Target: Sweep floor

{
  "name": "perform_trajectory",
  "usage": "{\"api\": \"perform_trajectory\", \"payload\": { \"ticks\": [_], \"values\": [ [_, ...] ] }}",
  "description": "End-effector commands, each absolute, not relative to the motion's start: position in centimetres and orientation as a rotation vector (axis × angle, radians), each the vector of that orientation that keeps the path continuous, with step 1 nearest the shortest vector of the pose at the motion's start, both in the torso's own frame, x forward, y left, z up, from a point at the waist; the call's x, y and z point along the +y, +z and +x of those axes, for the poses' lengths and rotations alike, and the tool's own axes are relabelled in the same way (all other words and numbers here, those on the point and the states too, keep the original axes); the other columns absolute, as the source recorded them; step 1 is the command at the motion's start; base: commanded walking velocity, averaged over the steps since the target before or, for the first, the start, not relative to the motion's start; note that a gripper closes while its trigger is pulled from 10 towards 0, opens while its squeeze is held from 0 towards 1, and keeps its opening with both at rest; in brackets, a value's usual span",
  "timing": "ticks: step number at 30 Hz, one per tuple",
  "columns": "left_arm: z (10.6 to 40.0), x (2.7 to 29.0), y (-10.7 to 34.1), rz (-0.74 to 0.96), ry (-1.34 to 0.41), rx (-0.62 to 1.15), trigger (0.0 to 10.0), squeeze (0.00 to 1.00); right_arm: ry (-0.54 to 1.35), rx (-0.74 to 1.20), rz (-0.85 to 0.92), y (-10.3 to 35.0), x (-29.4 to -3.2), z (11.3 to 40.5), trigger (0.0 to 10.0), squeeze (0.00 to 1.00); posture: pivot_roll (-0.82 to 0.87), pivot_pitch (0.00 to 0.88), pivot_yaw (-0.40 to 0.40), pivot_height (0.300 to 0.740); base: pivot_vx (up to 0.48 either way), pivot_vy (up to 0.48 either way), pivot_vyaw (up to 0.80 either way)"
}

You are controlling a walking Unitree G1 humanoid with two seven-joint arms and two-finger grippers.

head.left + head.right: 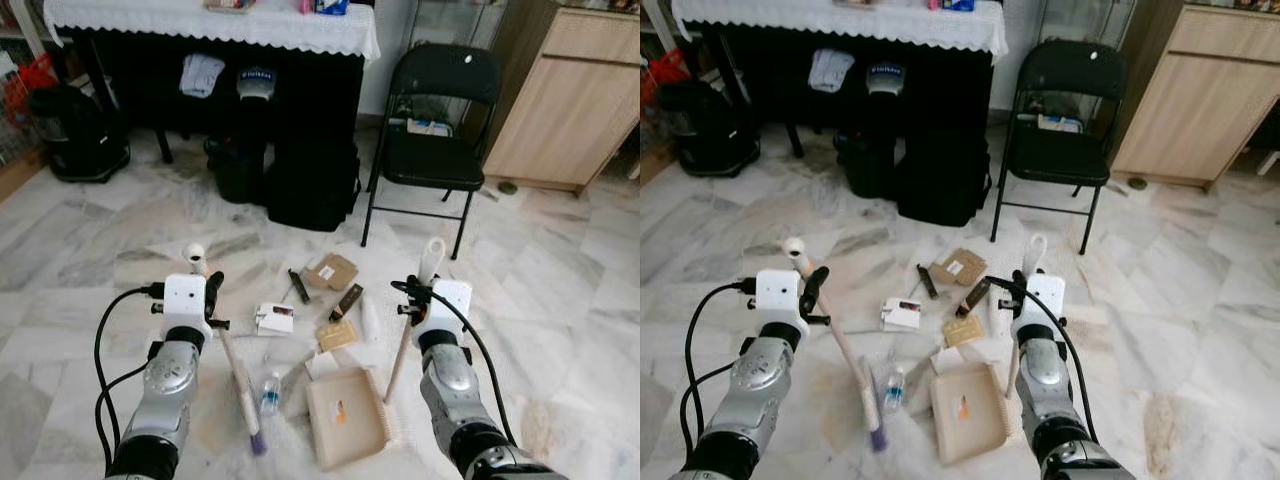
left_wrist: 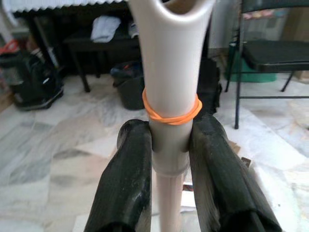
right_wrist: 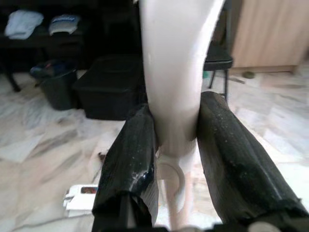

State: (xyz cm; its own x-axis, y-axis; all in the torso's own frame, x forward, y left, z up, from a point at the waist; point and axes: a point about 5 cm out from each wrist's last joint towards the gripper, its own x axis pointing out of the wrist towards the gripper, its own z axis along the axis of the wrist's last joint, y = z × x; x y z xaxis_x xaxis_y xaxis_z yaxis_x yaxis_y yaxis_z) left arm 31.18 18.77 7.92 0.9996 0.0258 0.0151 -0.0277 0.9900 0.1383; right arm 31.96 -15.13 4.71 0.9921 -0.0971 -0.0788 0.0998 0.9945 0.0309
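Note:
My left gripper (image 1: 207, 291) is shut on the pale broom handle (image 1: 228, 352), just below its orange rubber band (image 2: 171, 114). The broom slants down to its head (image 1: 248, 400) on the marble floor. My right gripper (image 1: 418, 291) is shut on the long white dustpan handle (image 1: 400, 352). The beige dustpan (image 1: 345, 415) rests on the floor between my arms. Litter lies ahead of the pan: a white box (image 1: 273, 318), a brown carton (image 1: 330, 270), a tan packet (image 1: 337, 335), a small plastic bottle (image 1: 270, 392).
A black folding chair (image 1: 435, 130) stands ahead to the right, with a wooden cabinet (image 1: 570, 110) beyond it. A black bin and a black bag sit under a table with a white lace cloth (image 1: 200, 25). A black appliance (image 1: 75, 130) stands at far left.

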Motion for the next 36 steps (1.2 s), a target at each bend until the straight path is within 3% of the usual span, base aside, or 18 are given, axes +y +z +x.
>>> {"api": "perform_trajectory", "payload": {
  "ticks": [1, 25, 36],
  "values": [
    [31.5, 18.6, 8.8, 0.141, 0.022, -0.061, 10.0, 0.0, -0.122, 0.028, 0.037, 5.5, -15.5, 32.3, 10.0, 0.0, 0.04, 0.0, -0.048, 0.74, 0.0, 0.0, 0.0],
    [31.4, 18.4, 8.8, 0.119, 0.01, -0.068, 10.0, 0.0, -0.169, 0.08, -0.001, 4.9, -16.0, 32.1, 10.0, 0.0, 0.04, 0.0, -0.048, 0.74, 0.0, 0.0, 0.0],
    [31.3, 19.5, 8.4, -0.035, 0.083, -0.039, 10.0, 0.0, -0.249, 0.144, -0.037, 4.1, -17.2, 31.8, 10.0, 0.0, 0.04, 0.0, -0.047, 0.74, 0.0, 0.0, 0.0]
  ]
}}
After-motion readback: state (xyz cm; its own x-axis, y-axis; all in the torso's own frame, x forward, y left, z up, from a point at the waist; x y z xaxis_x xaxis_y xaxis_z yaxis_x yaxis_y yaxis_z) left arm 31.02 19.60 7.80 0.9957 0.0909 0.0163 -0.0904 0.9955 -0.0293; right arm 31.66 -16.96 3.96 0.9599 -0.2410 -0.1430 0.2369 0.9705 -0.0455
